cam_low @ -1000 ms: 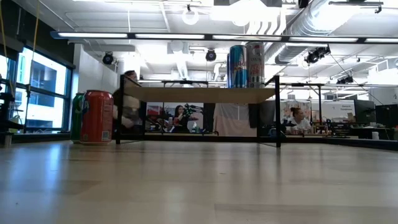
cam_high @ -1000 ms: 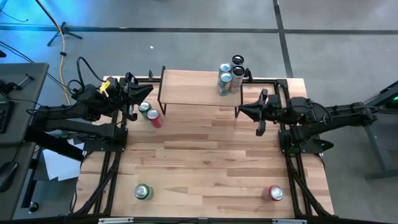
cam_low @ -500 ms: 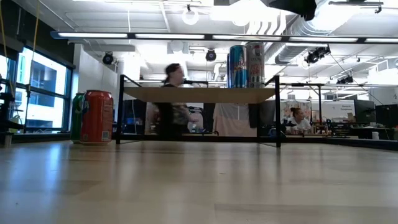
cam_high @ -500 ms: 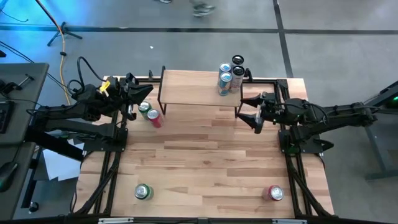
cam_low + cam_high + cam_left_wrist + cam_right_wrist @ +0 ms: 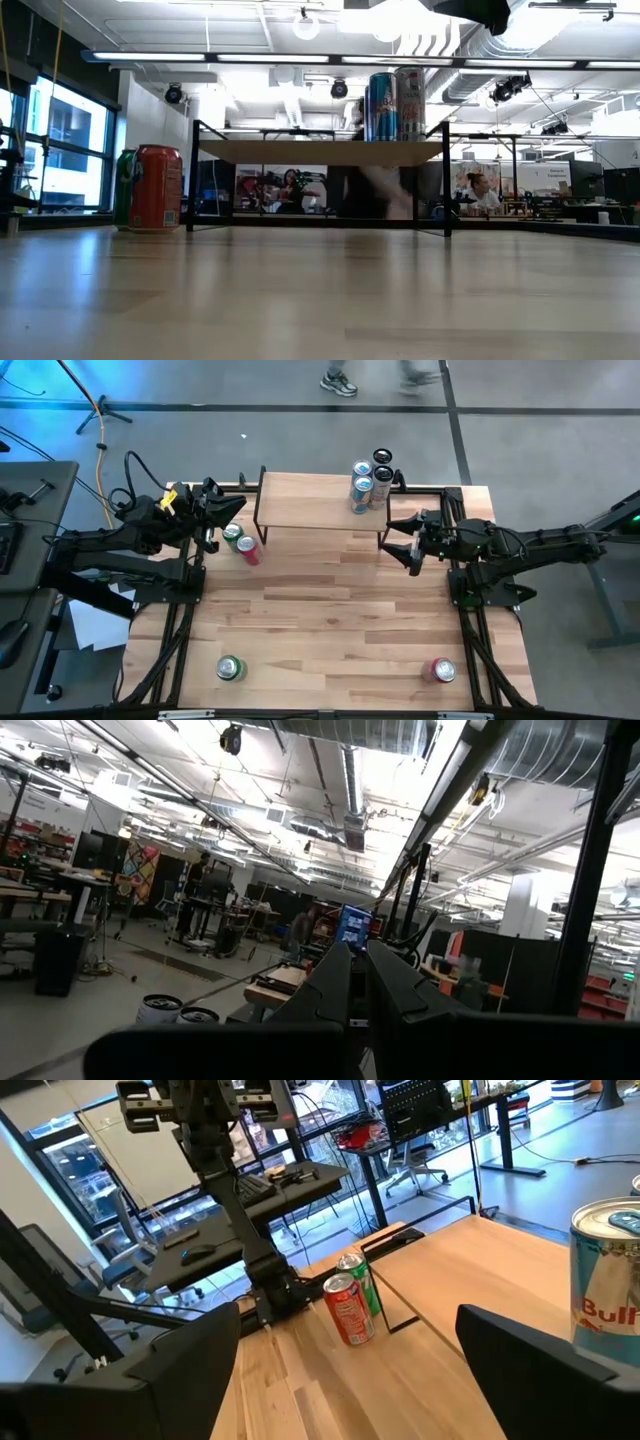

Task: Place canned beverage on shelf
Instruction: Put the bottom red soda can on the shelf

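At the table's [image 5: 330, 610] near edge stand two single cans: a green can [image 5: 230, 668] towards the near left corner and a red can [image 5: 442, 671] towards the near right corner. Farther back, by the left edge, a second red can [image 5: 249, 550] and a second green can [image 5: 233, 536] stand touching each other, just beside the shelf's [image 5: 320, 502] left legs. The left gripper [image 5: 222, 512] waits over them at the far left corner, its jaws pressed together and holding nothing. The right gripper [image 5: 402, 540] hangs off the shelf's near right corner with its jaws spread wide and nothing between them. Four tall cans [image 5: 370, 481] stand close together at the shelf's far right corner; nothing blocks the rest of the board. In the low view they rise above the board [image 5: 320, 151].

A second ago the right gripper's jaws were closed and it sat slightly farther right; the cans have not moved. A person [image 5: 340, 380] now walks past beyond the far edge.
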Robot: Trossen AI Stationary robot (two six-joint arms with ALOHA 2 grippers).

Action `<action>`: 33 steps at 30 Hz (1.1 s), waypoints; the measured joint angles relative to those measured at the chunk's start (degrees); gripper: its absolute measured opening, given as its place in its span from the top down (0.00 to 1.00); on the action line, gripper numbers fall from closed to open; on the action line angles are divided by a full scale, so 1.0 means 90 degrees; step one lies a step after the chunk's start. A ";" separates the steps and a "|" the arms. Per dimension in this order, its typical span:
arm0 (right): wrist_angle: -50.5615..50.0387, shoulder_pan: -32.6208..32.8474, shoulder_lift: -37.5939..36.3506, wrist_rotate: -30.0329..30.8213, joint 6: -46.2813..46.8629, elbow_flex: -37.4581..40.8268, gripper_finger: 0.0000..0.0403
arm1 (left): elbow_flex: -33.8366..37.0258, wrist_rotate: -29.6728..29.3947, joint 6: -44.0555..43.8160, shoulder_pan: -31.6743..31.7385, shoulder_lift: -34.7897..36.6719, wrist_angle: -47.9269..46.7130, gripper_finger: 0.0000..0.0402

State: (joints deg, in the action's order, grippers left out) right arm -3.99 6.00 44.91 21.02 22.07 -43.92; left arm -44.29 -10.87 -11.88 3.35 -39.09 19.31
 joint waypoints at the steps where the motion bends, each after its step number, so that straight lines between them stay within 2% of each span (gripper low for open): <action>1: 0.0000 0.0000 0.0000 0.0000 -0.0001 0.0000 0.12 | 0.0000 0.0000 0.0000 0.0000 0.0000 0.0000 1.00; 29: -0.0005 -0.0002 0.0002 0.0024 0.0251 0.0000 0.12 | 0.0000 0.0000 -0.0027 -0.0002 0.0000 0.0007 1.00; 33: -0.0005 -0.0002 0.0002 0.0027 0.0330 0.0000 0.07 | 0.0000 0.0000 -0.0027 -0.0002 0.0000 0.0007 1.00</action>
State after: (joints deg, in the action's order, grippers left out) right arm -4.03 5.98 44.93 21.26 25.05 -43.92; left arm -44.29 -10.87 -12.12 3.33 -39.09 19.38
